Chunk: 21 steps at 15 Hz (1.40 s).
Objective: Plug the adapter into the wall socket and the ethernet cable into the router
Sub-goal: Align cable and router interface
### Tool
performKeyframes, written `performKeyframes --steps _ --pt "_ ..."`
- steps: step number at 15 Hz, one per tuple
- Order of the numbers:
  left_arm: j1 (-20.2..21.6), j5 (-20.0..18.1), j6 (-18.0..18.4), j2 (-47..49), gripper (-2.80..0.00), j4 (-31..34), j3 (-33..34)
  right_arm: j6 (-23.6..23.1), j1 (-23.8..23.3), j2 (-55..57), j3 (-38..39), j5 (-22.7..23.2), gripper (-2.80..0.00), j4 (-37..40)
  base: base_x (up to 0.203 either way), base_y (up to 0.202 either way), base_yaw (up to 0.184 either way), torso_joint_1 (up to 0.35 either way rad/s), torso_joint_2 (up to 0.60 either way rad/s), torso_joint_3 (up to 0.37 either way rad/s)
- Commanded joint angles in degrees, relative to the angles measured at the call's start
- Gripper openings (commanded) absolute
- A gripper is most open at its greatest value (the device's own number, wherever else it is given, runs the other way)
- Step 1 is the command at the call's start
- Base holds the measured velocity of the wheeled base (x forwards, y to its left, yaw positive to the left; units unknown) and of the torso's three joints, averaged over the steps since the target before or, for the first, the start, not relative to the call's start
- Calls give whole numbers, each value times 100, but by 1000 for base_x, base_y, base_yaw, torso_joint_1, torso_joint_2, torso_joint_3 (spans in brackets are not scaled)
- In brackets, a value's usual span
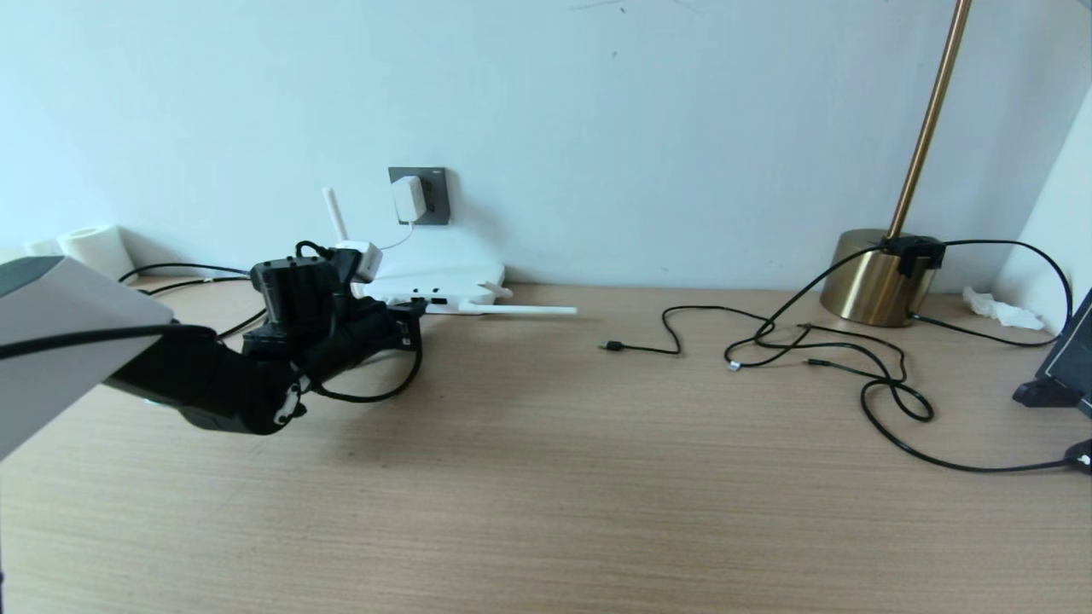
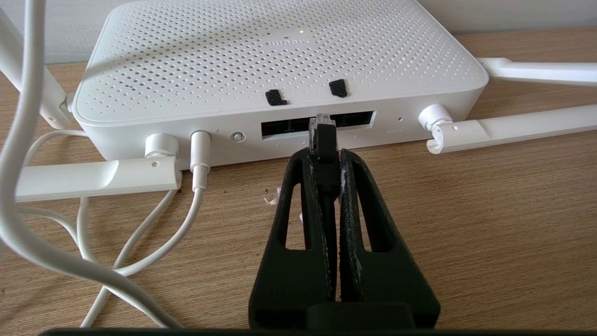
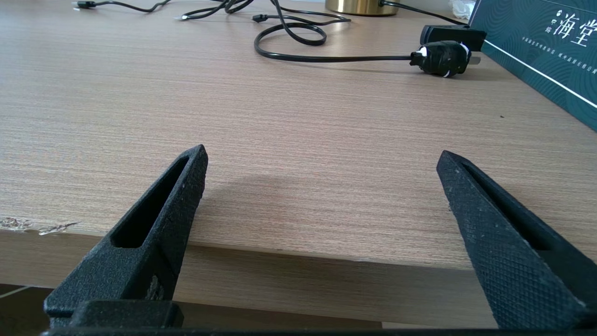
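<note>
left wrist view: ethernet cable [image 2: 325,154] pinched in the left gripper [image 2: 325,156], its clear clip tip at the router [image 2: 280,60] port row.

the left jaws are clenched on the black cable just behind the connector; whether the tip is already inside the port cannot be told. the router lies flat on the table [image 1: 546,477] by the wall, with a white cord plugged into its back. the adapter [image 1: 408,200] sits in the wall socket [image 1: 435,198] above it. the right gripper [image 3: 322,158] hangs at the table's near edge, jaws spread wide and grasping nothing.
</note>
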Motion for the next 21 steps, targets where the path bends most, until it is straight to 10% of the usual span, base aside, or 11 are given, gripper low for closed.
performKeyframes --steps 1,10,21 --pt "0 1 1 85 -280 -124 2 -1 1 0 70 -1 0 -4 0 0 0 0 0 0" --pt "-6 130 9 313 -280 -723 -12 -1 1 0 70 -1 0 -4 0 0 0 0 0 0" --pt "-297 93 11 -1883 -280 352 830 -1 1 0 70 -1 0 -4 0 0 0 0 0 0"
